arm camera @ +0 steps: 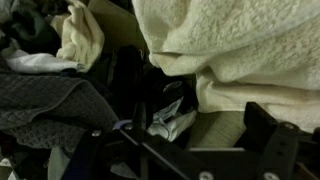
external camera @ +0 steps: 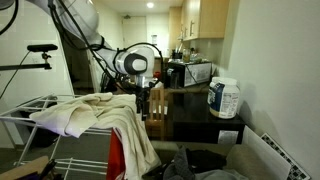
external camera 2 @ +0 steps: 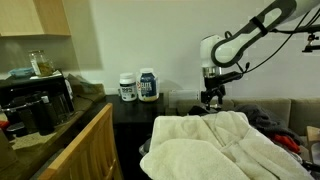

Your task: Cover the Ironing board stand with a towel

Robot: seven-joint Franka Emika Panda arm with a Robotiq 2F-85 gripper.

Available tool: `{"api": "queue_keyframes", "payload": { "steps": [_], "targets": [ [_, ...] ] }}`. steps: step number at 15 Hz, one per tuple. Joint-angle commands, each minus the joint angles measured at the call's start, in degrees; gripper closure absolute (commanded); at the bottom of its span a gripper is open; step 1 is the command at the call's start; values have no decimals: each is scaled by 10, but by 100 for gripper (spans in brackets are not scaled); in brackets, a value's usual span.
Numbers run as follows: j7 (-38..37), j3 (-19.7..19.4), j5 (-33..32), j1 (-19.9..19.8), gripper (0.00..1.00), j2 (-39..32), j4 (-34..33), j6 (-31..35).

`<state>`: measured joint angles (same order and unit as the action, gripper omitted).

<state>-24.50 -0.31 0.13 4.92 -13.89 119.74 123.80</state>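
Towel (external camera: 90,112), cream and thick-piled, draped over the wire stand (external camera: 22,112) in an exterior view. Bare white rails of the stand stick out to the left of the towel. A red cloth (external camera: 117,158) hangs under the towel's right edge. Gripper (external camera: 143,102) hangs just right of the towel's top, pointing down; whether it touches the towel can't be made out here. Further right of the towel: microwave (external camera: 196,72) at the back of the dark counter (external camera: 190,108), then a white tub (external camera: 223,98) with a blue label.

In an exterior view, a black coffee machine (external camera 2: 38,108) sits well left of the towel. A dark-labelled jar (external camera 2: 127,87) and a blue-labelled jar (external camera 2: 148,84) stand behind the towel and to its left. Towel (external camera 2: 222,146) fills the lower right foreground in heaped folds. Gripper (external camera 2: 211,100) sits just above the towel's far edge.

Wrist view: grey knit cloth (arm camera: 45,100) and a pale rag (arm camera: 82,35) left of the towel, and a crumpled scrap (arm camera: 170,118) below its edge. Towel (arm camera: 240,45) runs across the upper right. Fingers (arm camera: 268,140) are spread apart and released, with nothing between them.
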Motion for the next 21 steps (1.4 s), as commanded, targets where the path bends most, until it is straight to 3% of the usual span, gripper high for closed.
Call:
{"api": "queue_keyframes", "payload": {
  "steps": [1, 11, 21],
  "targets": [
    [25, 6, 30, -8, 0, 27, -7, -82],
    [33, 5, 82, -17, 0, 34, -2, -151],
    [51, 3, 133, -22, 0, 36, 45, -125]
  ]
}}
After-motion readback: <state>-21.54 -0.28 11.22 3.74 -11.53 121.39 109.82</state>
